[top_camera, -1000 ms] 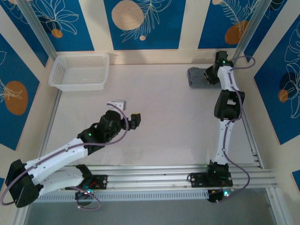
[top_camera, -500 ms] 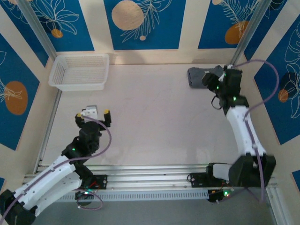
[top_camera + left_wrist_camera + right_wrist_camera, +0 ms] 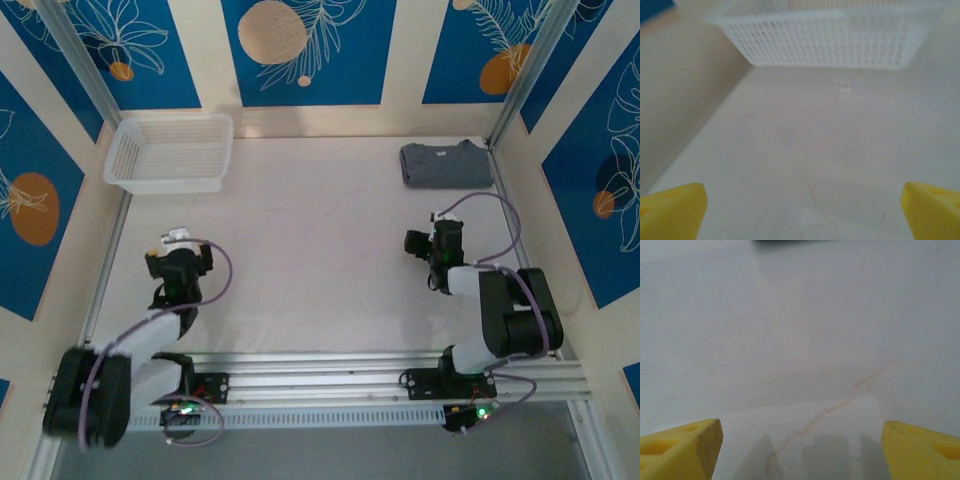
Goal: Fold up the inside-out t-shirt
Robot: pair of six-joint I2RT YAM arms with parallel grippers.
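Top external view gives a pale, faintly veined table top (image 3: 320, 230), closed in by cream walls with blue panels (image 3: 300, 50). A white plastic mesh basket (image 3: 170, 152) stands in the far left corner. The dark grey t-shirt of thin soft fabric (image 3: 445, 164) lies folded into a small rectangle in the far right corner. The right gripper (image 3: 428, 244) is well apart from it, nearer to the arm bases; its yellow fingertips (image 3: 680, 447) stand wide and hold nothing. The left gripper (image 3: 178, 258) is also wide open and empty, at the near left. One second ago the right gripper was at the t-shirt and the left arm reached toward the middle; both have pulled back, and the t-shirt has not moved.
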